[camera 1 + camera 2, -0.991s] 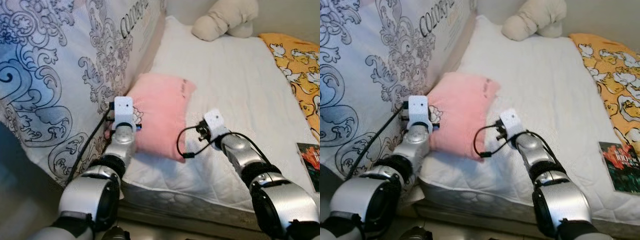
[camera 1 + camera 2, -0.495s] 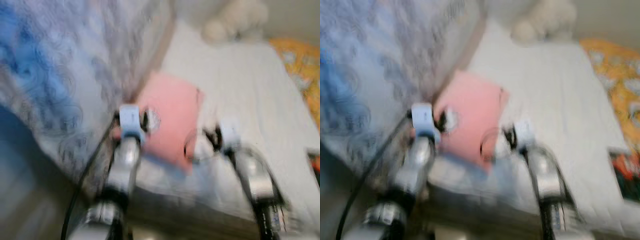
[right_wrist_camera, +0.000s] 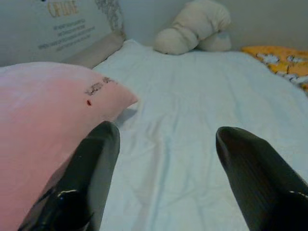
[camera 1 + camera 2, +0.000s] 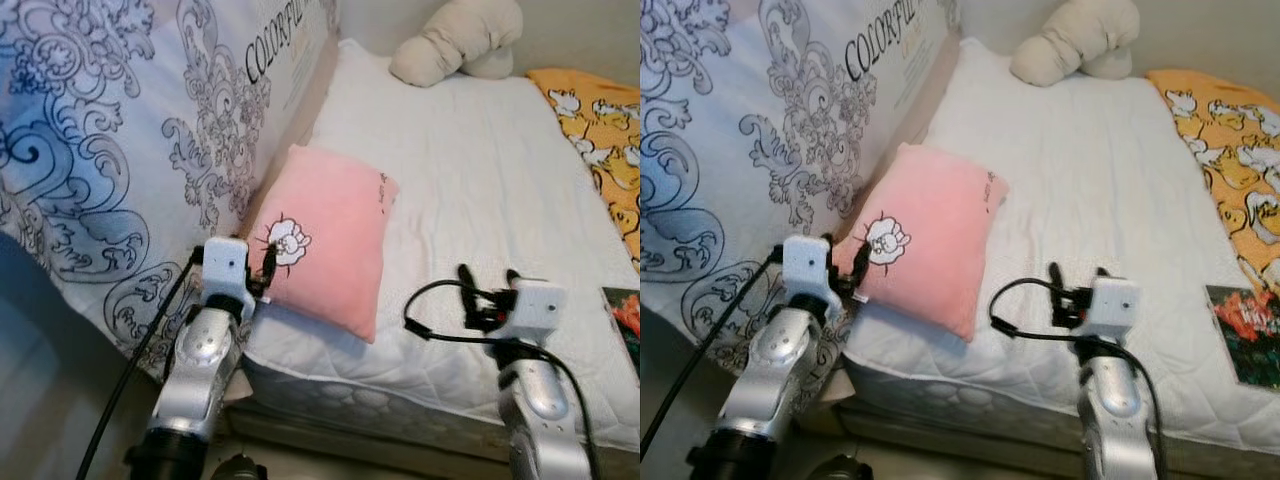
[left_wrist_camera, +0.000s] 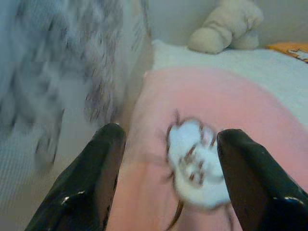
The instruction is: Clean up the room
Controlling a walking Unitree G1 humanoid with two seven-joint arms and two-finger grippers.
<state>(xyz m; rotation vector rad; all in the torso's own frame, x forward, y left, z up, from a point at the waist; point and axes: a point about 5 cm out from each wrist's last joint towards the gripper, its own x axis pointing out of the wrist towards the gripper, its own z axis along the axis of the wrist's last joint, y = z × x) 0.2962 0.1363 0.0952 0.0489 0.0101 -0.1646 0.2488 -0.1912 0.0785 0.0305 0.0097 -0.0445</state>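
A pink pillow (image 4: pixel 330 235) with a small white cartoon patch lies on the white mattress (image 4: pixel 480 170), its left side against patterned bedding. My left gripper (image 4: pixel 266 262) is at the pillow's near left corner, open, with the cartoon patch ahead between its fingers (image 5: pixel 103 178). My right gripper (image 4: pixel 488 274) hovers open over the bare mattress, to the right of the pillow and apart from it. In the right wrist view the pillow (image 3: pixel 43 106) lies beside one finger (image 3: pixel 96 173), and nothing is held.
Blue-and-white patterned bedding (image 4: pixel 120 150) rises along the left. A beige plush toy (image 4: pixel 455 40) sits at the bed's far end. A yellow duck-print blanket (image 4: pixel 600 130) and a book (image 4: pixel 625 315) lie at the right edge.
The right gripper has drawn back from the pillow's side, moving off to the right. The pillow now lies free on the mattress. The view blurred in between.
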